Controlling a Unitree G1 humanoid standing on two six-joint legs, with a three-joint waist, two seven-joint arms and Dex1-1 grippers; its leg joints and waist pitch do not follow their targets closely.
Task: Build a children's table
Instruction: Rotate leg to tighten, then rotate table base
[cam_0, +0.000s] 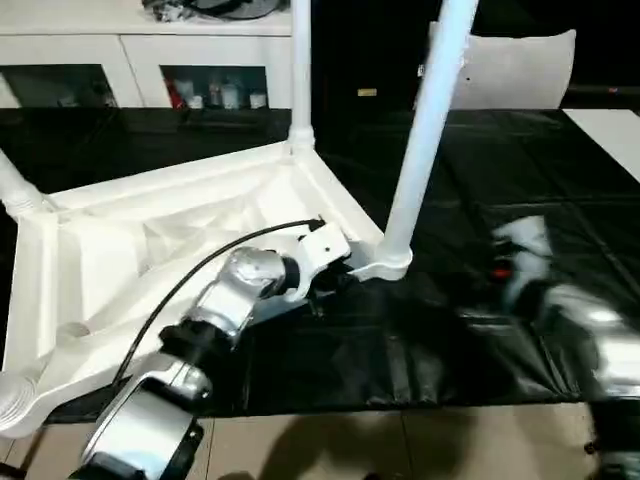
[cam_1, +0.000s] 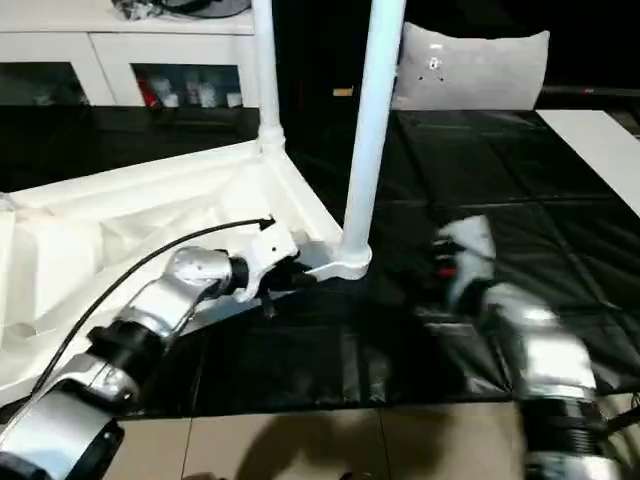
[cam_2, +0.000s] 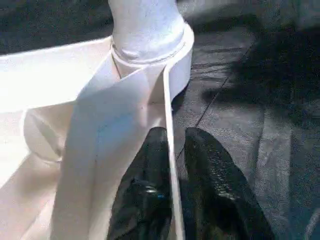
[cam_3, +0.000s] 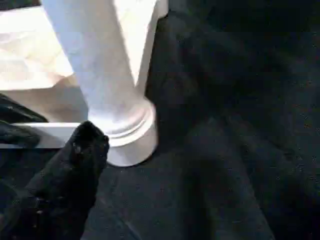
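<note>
Forearms reached in over the black surface (cam_0: 480, 330); left end effector (cam_2: 172, 165) pinched the upturned tabletop's (cam_0: 150, 240) thin rim beside the nearest leg (cam_0: 425, 130); right end effector (cam_3: 75, 165), clear of that leg's base, open and empty; farther leg (cam_0: 300, 70) upright behind.

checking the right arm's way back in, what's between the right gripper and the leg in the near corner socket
In the left eye view, only bare black table cover lies between the right gripper and the near-corner leg. Nothing stands in that stretch.
</note>
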